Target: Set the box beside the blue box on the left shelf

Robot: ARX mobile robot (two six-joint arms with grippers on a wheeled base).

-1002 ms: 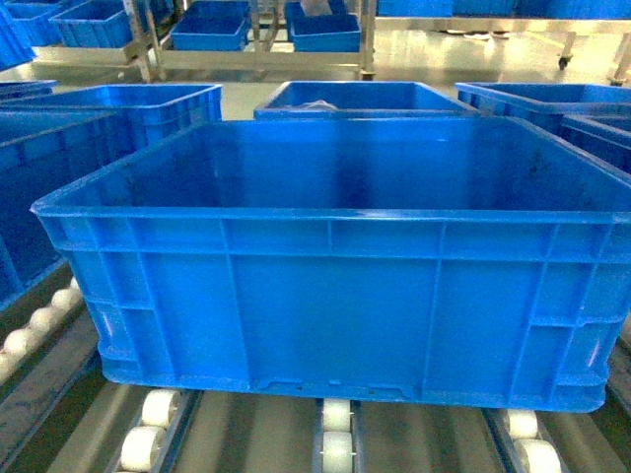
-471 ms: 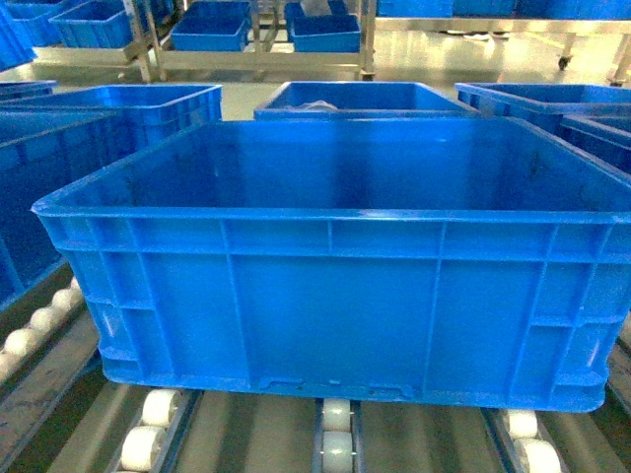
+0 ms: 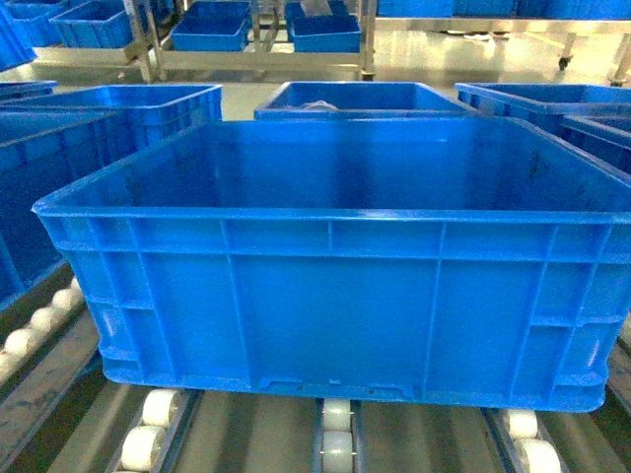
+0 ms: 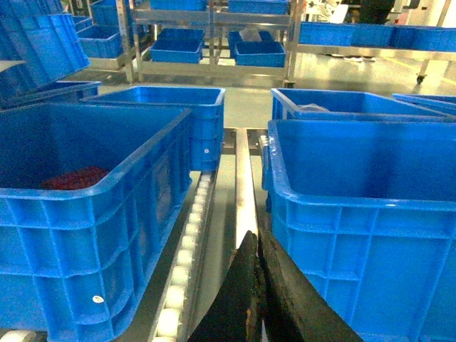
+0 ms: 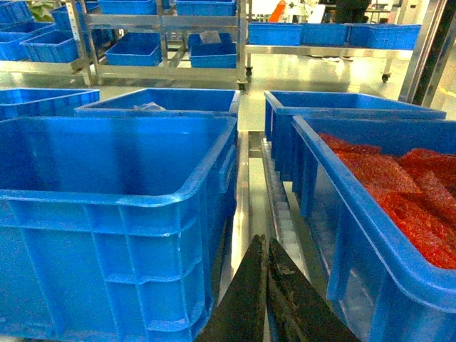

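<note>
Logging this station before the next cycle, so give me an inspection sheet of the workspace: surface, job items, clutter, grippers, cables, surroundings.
Surface: left shelf, roller rails, white wheels showing under the crate's front edge.
Job's things: the box sits on the rollers, open top, no contents visible inside.
Clutter: left neighbour crate holds some red material; right neighbour crate is heaped with red material.
Grippers: left gripper shut, in the gap left of the box; right gripper shut, in the gap on its right; neither holds anything.
Cables: nothing seen.
Surroundings: more blue crates behind; metal racks with crates on a shiny floor.
</note>
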